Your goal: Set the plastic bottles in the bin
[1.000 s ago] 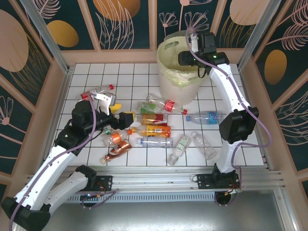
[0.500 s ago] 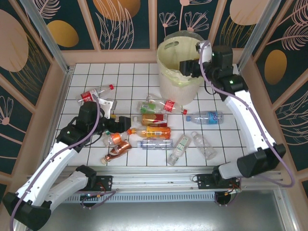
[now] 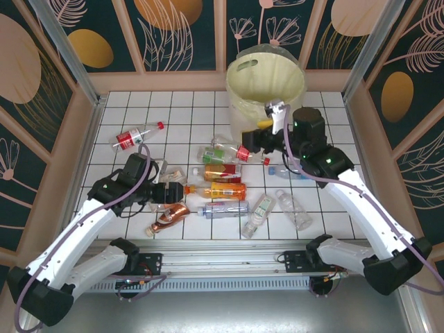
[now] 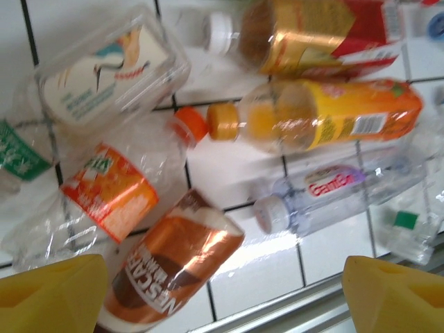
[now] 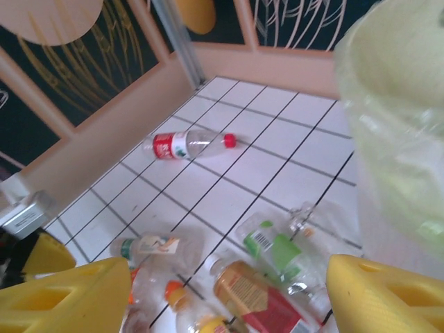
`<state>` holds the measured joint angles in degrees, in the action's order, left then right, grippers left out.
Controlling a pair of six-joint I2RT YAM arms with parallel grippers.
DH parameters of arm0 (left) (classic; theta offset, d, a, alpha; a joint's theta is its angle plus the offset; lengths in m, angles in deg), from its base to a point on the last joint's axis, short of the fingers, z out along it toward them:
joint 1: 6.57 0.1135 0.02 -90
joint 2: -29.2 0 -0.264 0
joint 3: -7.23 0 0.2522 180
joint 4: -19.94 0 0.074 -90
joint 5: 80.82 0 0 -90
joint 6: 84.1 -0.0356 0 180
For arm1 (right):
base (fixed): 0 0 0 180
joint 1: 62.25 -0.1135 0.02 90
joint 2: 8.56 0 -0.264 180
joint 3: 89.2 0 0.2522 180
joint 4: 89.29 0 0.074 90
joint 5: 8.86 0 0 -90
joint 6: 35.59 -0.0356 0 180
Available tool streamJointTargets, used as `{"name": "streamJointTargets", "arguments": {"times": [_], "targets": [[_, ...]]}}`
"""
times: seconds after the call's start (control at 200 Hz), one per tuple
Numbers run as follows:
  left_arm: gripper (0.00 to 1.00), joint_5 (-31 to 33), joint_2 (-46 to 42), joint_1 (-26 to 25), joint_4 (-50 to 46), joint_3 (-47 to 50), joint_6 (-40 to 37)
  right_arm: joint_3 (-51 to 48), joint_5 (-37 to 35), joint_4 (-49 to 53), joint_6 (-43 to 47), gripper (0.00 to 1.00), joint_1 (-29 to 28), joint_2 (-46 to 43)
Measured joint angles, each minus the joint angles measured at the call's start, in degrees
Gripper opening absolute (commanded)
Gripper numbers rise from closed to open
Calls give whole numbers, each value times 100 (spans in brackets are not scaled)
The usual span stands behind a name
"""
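The bin (image 3: 244, 119), lined with a pale yellow-green bag (image 3: 267, 76), is seen at the far side of the tabletop (image 3: 187, 104), right of the middle. The plastic bottles (image 3: 223, 188) are strewn lying on the white tiles in front of it. A red-labelled bottle (image 3: 135, 137) is set well apart to the left, and two clear bottles (image 3: 295, 209) lie toward the near right. The left claw (image 3: 172, 191) is held low over the left end of the cluster. In the left wrist view its yellow fingers (image 4: 48, 295) are spread wide, and a copper-coloured bottle (image 4: 173, 267), a crushed orange-labelled bottle (image 4: 104, 198) and an orange juice bottle (image 4: 326, 118) are framed between them. The right claw (image 3: 258, 137) is held just in front of the bin, above a red-capped bottle (image 3: 243, 151). Its fingers (image 5: 388, 295) are likewise parted in the right wrist view, where a green-labelled bottle (image 5: 277, 253) is seen beneath.
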<state>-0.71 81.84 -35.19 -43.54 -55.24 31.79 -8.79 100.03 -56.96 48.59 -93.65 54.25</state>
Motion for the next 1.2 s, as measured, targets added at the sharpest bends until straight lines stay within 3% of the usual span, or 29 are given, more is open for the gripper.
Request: {"name": "streamJointTargets", "arguments": {"times": [0.54, 0.896, 1.201], "targets": [[86, 951, 1502, -1408, -334, 116, 317, -1014, 225, -433, -332, 75, -564, -544], [75, 1211, 2063, -1790, -256, 282, 402, -1257, 221, -562, -376, 75, -684, -546], [75, 1191, 2378, -1790, 179, 332, 400, -1338, 219, -621, -400, 75, -713, -555]]}}
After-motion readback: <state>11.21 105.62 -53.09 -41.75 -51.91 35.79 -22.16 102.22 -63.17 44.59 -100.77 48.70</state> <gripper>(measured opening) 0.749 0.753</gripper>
